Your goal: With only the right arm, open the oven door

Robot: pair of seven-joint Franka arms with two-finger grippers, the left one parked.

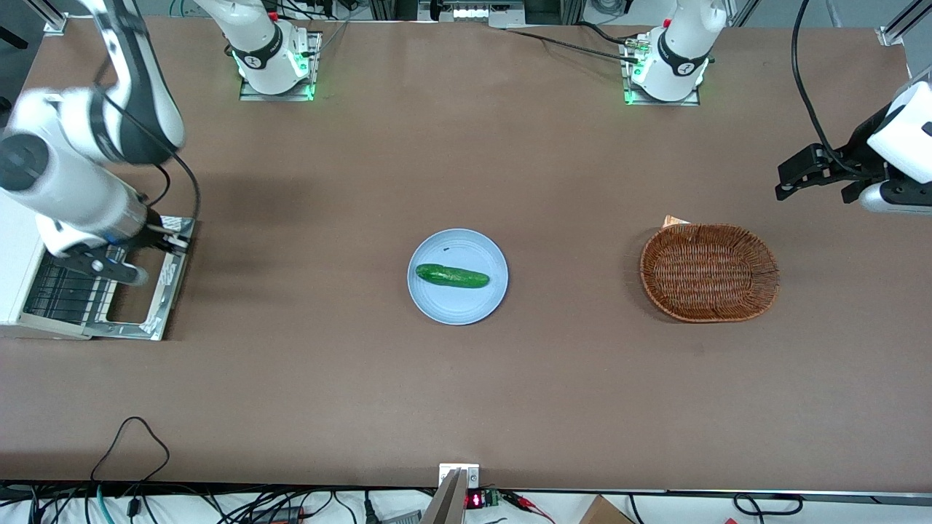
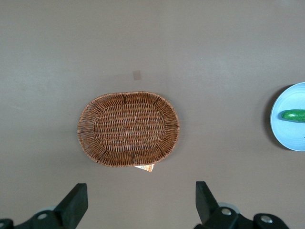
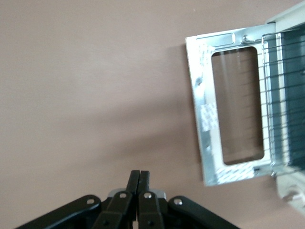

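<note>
The white oven [image 1: 16, 266] stands at the working arm's end of the table. The oven door [image 1: 159, 300] lies folded down flat on the table, and the wire rack [image 1: 62, 291] shows inside the oven. My right arm [image 1: 80, 196] reaches over the oven. Its gripper [image 1: 177, 240] hangs above the door's corner farther from the front camera, fingers shut and empty. In the right wrist view the shut gripper [image 3: 139, 175] is over bare table beside the open door [image 3: 205, 119] and the oven's inside [image 3: 286, 95]. The bar handle does not show.
A blue plate [image 1: 437, 302] with a green cucumber [image 1: 451, 276] sits mid-table. A brown wicker basket [image 1: 710, 272] lies toward the parked arm's end and shows in the left wrist view [image 2: 128, 129]. A black cable [image 1: 131, 437] loops at the table's near edge.
</note>
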